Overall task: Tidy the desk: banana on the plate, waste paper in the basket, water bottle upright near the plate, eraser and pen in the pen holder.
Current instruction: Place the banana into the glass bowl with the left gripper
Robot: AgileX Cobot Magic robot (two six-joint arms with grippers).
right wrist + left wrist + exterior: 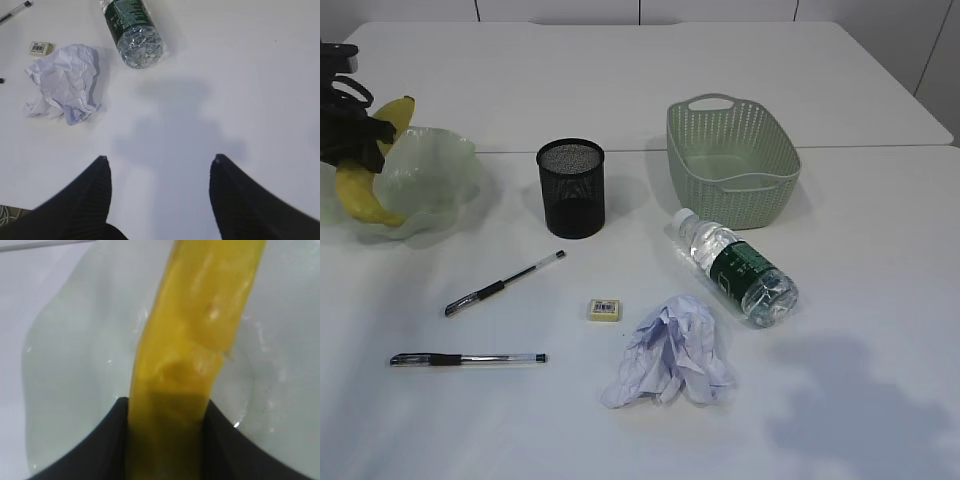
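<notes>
Your left claw [167, 440] is clamped on the banana [195, 330] over the plate [75, 370]; you're placing it, so release next. Your right claw [160, 175] hangs spread and empty above the bench [250, 75].

White table [880, 300] w/ a seam across the middle, second white tabletop [620, 80] butted behind it, pale wall panels [720, 8] beyond, soft even light.

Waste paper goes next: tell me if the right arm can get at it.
Probably yes. The right end effector is open and empty above bare table, and the crumpled paper lies uncovered nearby, clear of the water bottle.
</notes>
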